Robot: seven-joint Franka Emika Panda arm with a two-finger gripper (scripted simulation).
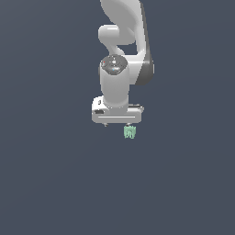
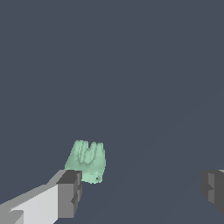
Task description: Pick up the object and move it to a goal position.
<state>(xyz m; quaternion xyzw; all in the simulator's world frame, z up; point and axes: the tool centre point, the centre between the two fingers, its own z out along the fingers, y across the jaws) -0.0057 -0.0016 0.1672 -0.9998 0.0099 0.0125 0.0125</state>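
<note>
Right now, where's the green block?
In the exterior view the green block sits just below the hand's right end; the wrist view shows it beside one finger of the open gripper.

Gripper (image 2: pixel 142 190) fingers spread wide. Mint-green object (image 2: pixel 87 160) sits just beside one grey fingertip (image 2: pixel 70 192), well apart from the other.

Exterior view faces the arm (image 1: pixel 120 69) from afar, perhaps frontally; wrist view looks down closely.
</note>
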